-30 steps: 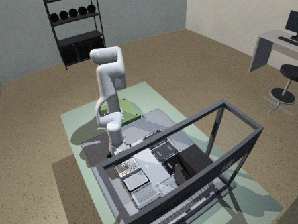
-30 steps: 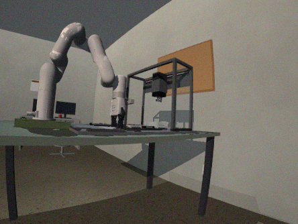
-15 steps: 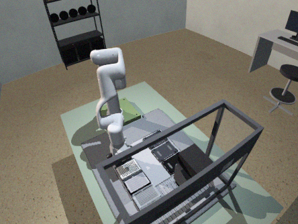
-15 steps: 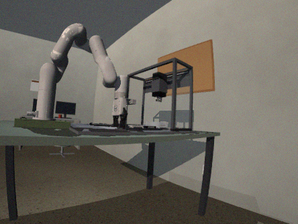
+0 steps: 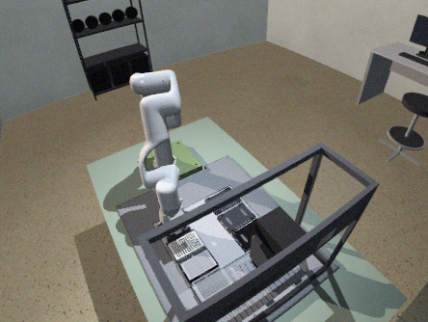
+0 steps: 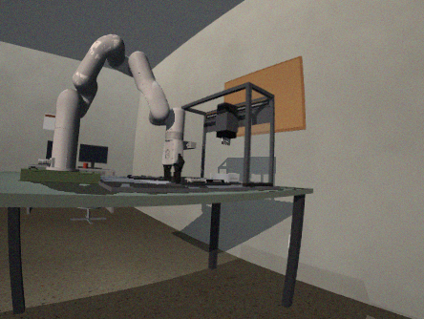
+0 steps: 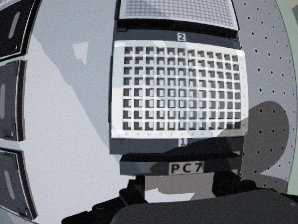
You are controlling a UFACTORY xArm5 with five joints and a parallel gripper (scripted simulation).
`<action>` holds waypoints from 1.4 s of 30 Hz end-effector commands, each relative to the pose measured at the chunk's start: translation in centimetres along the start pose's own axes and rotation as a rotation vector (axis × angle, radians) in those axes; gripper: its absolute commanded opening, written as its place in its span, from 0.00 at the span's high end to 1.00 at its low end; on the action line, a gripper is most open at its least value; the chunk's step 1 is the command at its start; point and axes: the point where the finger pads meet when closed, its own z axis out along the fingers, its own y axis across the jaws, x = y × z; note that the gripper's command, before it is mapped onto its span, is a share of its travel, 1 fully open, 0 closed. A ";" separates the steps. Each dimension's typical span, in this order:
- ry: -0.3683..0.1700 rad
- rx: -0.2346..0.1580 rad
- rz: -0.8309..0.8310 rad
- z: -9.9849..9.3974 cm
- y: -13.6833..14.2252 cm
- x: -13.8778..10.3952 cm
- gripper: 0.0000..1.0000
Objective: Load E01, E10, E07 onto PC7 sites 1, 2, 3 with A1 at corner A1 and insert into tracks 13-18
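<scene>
- Left in the wrist view: dark nests point(image 7: 11, 100) point(image 5: 237, 218) stand in a row beside the pale apron point(image 7: 55, 125) point(image 5: 214, 236).
- Centre: the carrier point(image 7: 150, 35) point(image 5: 182, 271) lies alongside the apron's pale surface. Its long axis runs up the wrist view; the handle point(image 7: 135, 166) end, marked PC7, points toward the gripper point(image 7: 180, 181) point(image 5: 169, 224) point(image 6: 173, 180).
- The square-well plate point(image 7: 180, 90) point(image 5: 186, 245) lies on site 1, long axis across the carrier.
- Beyond it is the fine-grid plate point(image 7: 180, 11) point(image 5: 199, 264).
- The gripper's fingers are spread, gripping nothing, at the handle end; contact cannot be determined.
- Right: the perforated board point(image 7: 270, 75) borders the carrier.
</scene>
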 end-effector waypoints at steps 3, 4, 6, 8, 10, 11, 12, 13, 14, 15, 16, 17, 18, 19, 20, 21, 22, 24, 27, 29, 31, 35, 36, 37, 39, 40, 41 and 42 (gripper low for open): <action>0.010 0.017 0.000 -0.1 0.1 0.8 0.19; 0.010 0.017 0.000 -0.1 0.1 0.9 0.19; 0.010 0.017 0.000 -0.1 0.1 1.0 0.19; 0.010 0.017 0.000 -0.1 0.1 1.1 0.19; 0.010 0.017 0.000 -0.1 0.1 1.3 0.19; 0.010 0.017 0.000 -0.1 0.1 1.4 0.19; 0.010 0.017 0.000 -0.1 0.1 1.5 0.19; 0.010 0.017 0.000 -0.1 0.1 1.6 0.19; 0.010 0.017 0.000 -0.2 0.1 1.7 0.19; 0.010 0.017 0.000 -0.2 0.1 1.8 0.19; 0.010 0.017 0.000 -0.2 0.1 1.9 0.19; 0.010 0.017 0.000 -0.2 0.1 2.0 0.19; 0.010 0.017 0.000 -0.2 0.1 2.1 0.19; 0.010 0.017 0.000 -0.2 0.1 2.2 0.19; 0.010 0.017 0.000 -0.2 0.1 2.3 0.19; 0.010 0.017 0.000 -0.2 0.1 2.4 0.19; 0.010 0.017 0.000 -0.2 0.1 2.5 0.19; 0.010 0.017 0.000 -0.2 0.1 2.5 0.19; 0.010 0.017 0.000 -0.2 0.1 2.8 0.19; 0.010 0.017 0.000 -0.2 0.1 3.0 0.19; 0.010 0.017 0.000 -0.2 0.1 3.2 0.19; 0.010 0.017 0.000 -0.2 0.1 3.6 0.19; 0.010 0.017 0.000 -0.2 0.1 3.7 0.19; 0.010 0.017 0.000 -0.2 0.1 3.8 0.19; 0.010 0.017 0.000 -0.2 0.1 4.0 0.19; 0.010 0.017 0.000 -0.2 0.1 4.0 0.19; 0.010 0.017 0.000 -0.2 0.1 4.0 0.19; 0.010 0.017 0.000 -0.2 0.1 4.1 0.19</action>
